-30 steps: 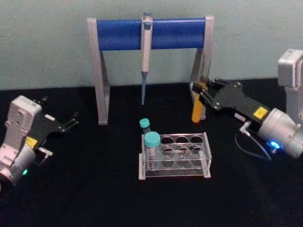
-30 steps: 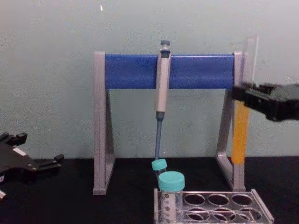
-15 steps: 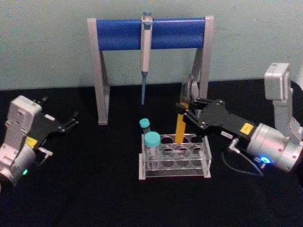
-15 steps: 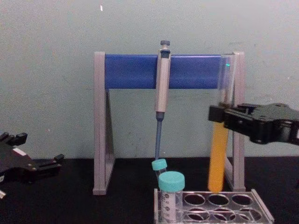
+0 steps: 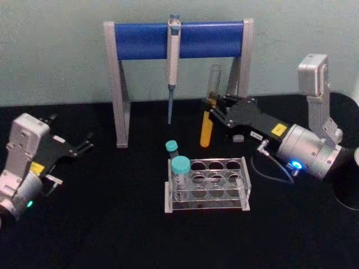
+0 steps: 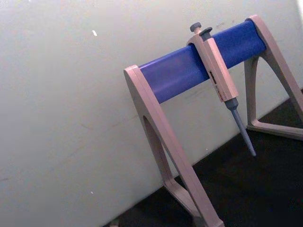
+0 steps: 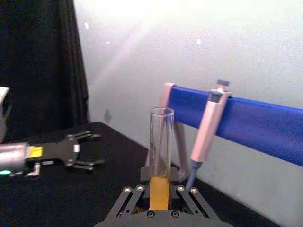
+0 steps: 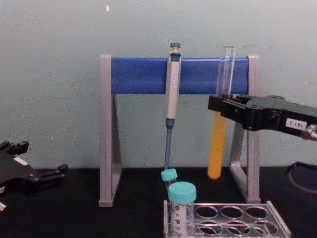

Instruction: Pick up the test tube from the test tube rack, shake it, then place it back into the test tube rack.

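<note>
hanging pipette point(image 5: 173, 56) near the test tube point(image 5: 206, 132)

The test tube point(image 5: 206, 132) hangs behind the test tube rack point(image 5: 244, 178) (pipette stand point(image 5: 146, 40) beyond).

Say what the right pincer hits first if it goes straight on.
The right pincer likely meets the stand's left leg first, dead ahead behind its tube; the pipette hangs just beside that line. Depth is unclear.
</note>
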Motion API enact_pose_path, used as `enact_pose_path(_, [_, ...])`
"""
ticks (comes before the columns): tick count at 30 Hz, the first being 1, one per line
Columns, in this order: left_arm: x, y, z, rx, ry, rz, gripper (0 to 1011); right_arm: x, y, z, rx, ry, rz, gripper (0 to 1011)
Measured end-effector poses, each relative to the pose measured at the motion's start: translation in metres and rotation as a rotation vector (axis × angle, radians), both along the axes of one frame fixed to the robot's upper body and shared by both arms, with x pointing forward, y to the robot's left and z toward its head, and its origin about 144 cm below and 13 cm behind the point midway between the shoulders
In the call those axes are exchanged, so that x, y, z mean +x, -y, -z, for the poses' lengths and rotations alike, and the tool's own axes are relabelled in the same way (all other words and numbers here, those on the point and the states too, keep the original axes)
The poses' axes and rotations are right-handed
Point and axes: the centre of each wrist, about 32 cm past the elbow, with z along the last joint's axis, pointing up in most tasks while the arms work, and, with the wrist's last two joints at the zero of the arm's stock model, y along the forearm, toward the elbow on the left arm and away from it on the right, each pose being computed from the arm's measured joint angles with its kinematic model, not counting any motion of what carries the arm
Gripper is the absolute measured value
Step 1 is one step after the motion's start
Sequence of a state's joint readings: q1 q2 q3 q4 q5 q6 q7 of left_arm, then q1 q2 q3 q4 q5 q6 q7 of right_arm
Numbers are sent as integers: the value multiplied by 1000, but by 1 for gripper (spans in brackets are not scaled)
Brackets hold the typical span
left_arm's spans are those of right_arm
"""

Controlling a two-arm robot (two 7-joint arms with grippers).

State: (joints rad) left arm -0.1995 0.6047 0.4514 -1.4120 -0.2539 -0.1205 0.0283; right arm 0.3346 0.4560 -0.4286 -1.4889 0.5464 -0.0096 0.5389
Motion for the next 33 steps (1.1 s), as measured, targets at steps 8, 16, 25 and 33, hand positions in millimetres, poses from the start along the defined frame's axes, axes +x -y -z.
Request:
enact_pose_path(8, [0,0,0,0,0,0,1001,8,4,-1,-8,1,54,220])
enact_pose_path(16, [0,0,0,0,0,0,1001,7,10,0,-19,0,79,220])
enact_pose_path(25, [0,0,0,0,0,0,1001,-9,26,1,-38,-7,117,220])
enact_pose_path(33, [0,0,0,0,0,0,1001,-34,29,3,-59,-44,63,220])
